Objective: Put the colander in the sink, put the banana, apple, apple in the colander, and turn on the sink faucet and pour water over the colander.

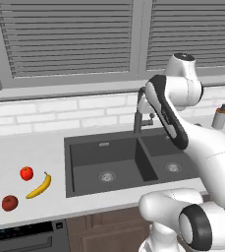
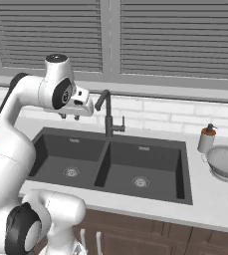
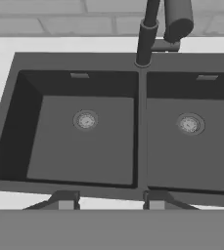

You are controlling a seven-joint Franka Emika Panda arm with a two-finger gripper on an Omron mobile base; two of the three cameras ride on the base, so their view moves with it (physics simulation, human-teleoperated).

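A small, shiny silver-white metal colander [image 2: 225,162] is seen upright on the pale counter [image 2: 220,199], right of the dark charcoal double-basin sink [image 2: 93,172]. The gripper [image 2: 69,116] is held above the sink, fingers parted, holding nothing.

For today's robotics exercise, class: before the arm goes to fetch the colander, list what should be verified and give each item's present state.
1. Both sink basins free of objects: ok.
2. Colander on the counter by the soap pump bottle, reachable from above: ok.
3. Gripper carrying nothing: ok.
4. Sink faucet running no water: ok.
5. Banana, bright red apple and darker apple lying apart on the counter: ok.
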